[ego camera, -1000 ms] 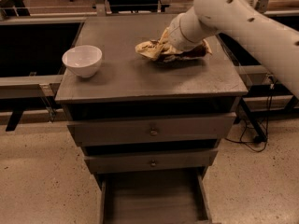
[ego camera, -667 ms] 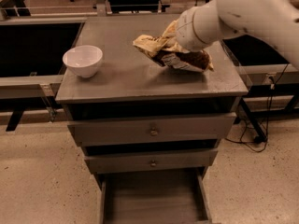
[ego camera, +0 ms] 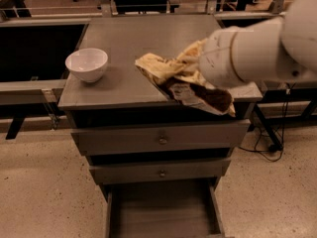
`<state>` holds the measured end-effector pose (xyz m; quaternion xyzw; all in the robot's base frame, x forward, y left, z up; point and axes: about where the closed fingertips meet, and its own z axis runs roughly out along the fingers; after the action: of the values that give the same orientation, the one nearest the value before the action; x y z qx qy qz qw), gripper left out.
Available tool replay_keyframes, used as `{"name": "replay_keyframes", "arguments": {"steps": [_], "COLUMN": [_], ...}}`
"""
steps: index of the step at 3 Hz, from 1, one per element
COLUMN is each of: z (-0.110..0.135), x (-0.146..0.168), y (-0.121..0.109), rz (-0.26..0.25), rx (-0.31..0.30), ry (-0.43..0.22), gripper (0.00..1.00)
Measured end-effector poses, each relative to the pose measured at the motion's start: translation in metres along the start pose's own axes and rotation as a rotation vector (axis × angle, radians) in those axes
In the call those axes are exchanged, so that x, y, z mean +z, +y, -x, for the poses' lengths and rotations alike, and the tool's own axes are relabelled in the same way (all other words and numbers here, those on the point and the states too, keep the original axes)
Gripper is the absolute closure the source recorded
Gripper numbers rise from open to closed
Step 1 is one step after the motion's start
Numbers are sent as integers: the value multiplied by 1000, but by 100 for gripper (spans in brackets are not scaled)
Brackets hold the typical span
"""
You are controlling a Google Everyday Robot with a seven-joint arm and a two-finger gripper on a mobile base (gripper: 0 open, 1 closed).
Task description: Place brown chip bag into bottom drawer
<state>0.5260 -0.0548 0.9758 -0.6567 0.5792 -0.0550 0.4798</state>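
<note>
Brown bag [ego camera: 184, 82] in jaws over cabinet [ego camera: 130, 39]

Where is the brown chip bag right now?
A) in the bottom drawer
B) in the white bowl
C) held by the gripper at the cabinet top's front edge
C: the gripper holds the brown chip bag at the front edge of the cabinet top, above the open bottom drawer.

The pulled-out grey-brown bottom drawer [ego camera: 161, 209] offers an open flat floor between thin side walls, reachable from above and from the front. The two shut knobbed upper drawers [ego camera: 198, 133] and the grey table [ego camera: 148, 33] stand over its rear. The hand [ego camera: 194, 67], gripping the crinkly brown chip bag [ego camera: 203, 93], hangs over the table's front right edge. The round white bowl [ego camera: 86, 64] sits well apart at the left.
</note>
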Motion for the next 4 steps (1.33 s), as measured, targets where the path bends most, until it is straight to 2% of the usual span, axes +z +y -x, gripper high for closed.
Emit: {"name": "replay_keyframes", "arguments": {"steps": [1, 2, 3, 4], "z": [-2, 0, -8, -39], "x": [-23, -42, -20, 15], "y": [61, 69, 75, 112], "rz": [107, 108, 159, 269], "rx": [58, 57, 50, 113], "ry": [-76, -118, -162, -284], "gripper": [100, 100, 100, 100]}}
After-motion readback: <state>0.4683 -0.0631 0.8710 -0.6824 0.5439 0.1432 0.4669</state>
